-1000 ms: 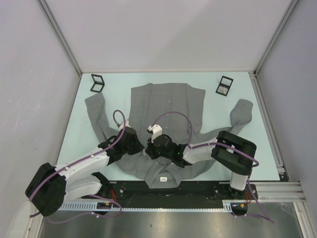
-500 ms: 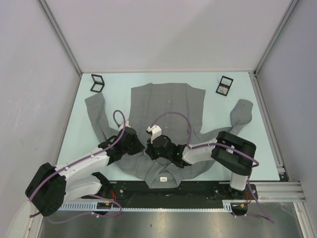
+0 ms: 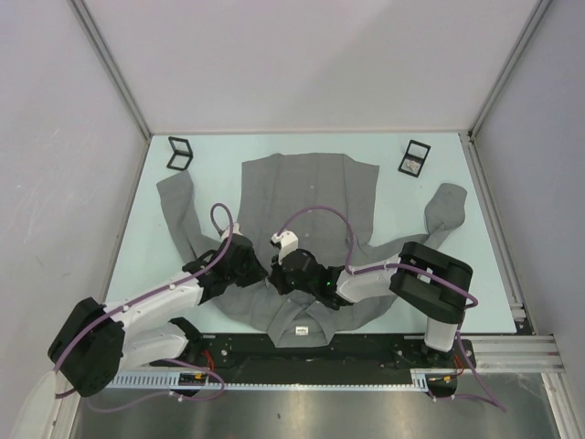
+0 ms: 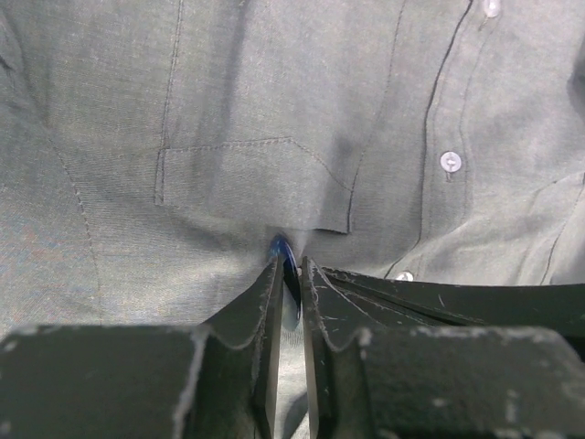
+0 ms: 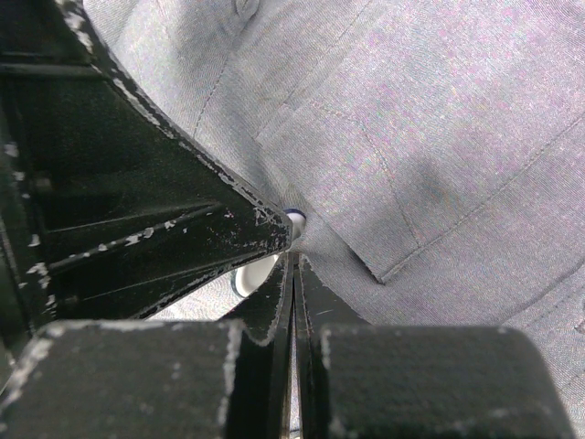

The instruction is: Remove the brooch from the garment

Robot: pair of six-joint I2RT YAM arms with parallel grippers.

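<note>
While the shirt lies spread flat on the surface, collar end toward the arm bases, the task looks to be only partly done. From above, the left arm and right arm meet over the shirt's chest. Their wrists hide the brooch in this view. Beyond the shirt's hem sit two black frames, the left frame right beside the end of a sleeve and the right frame apart from the cloth.

The left wrist view looks across the shirt's pocket, with a button off to one side. The brooch shows as a thin blue disc seen edge-on. It stands against the shirt at the pocket seam nearest the camera. The left jaws stand a little apart with the disc between their tips. A sliver of gap shows beside it, so they flank it and no firm clamp can be seen.

From the right wrist, the right jaws are pressed together, their tips at a crease in the shirt just beside the brooch's pale, blue-rimmed face. Whether a fold of cloth is caught between them cannot be told. One left finger crosses the view and touches the brooch's rim.

My judgement is that both arms have reached the brooch, which sits tight against the shirt. Its pin is hidden. Freeing it and lifting it clear remain.
</note>
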